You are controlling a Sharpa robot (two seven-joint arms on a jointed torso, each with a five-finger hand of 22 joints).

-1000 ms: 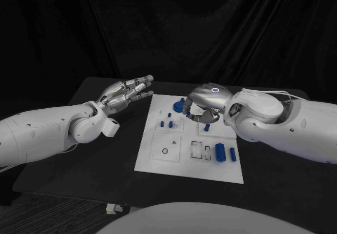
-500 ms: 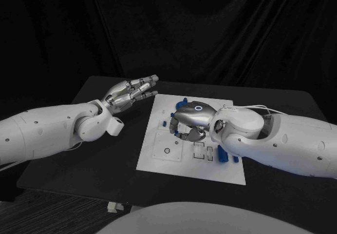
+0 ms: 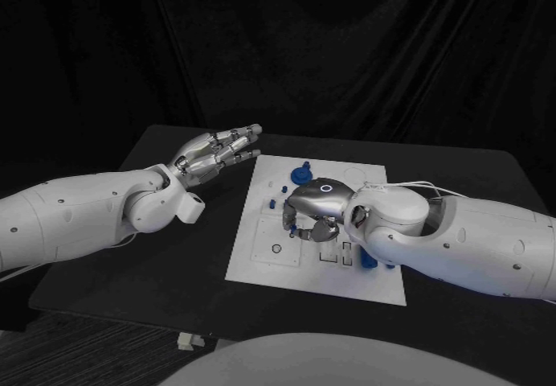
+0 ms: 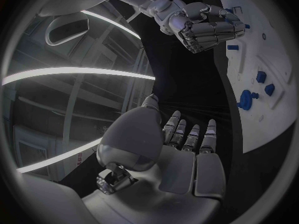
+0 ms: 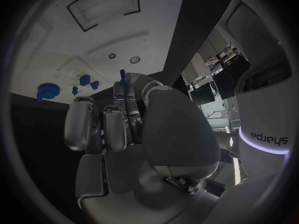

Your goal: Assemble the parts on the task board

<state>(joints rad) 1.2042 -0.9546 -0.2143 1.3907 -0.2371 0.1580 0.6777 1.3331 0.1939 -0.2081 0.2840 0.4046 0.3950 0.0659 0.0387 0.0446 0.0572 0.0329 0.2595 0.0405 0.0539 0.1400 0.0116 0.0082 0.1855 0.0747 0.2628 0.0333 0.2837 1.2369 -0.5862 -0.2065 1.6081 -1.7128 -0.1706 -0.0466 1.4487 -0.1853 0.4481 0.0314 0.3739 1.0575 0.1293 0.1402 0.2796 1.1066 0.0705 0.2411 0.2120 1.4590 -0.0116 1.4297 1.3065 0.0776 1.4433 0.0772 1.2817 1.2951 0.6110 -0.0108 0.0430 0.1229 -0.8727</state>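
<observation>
Right robot hand [image 5: 118, 119] seemingly pinches blue part [image 5: 122, 78]; "sharpa" reads mirrored.

We see two bulky white arm shells, the left arm [image 3: 81, 213] and the right arm [image 3: 475, 241], each dotted with small dark screws. Both end in silver, metallic, segmented hands: the left hand [image 3: 217, 150] and the right hand [image 3: 315, 211]. A glowing ring marks the right wrist, thin pale cables loop above it, and its casing bears "sharpa" lettering.
</observation>
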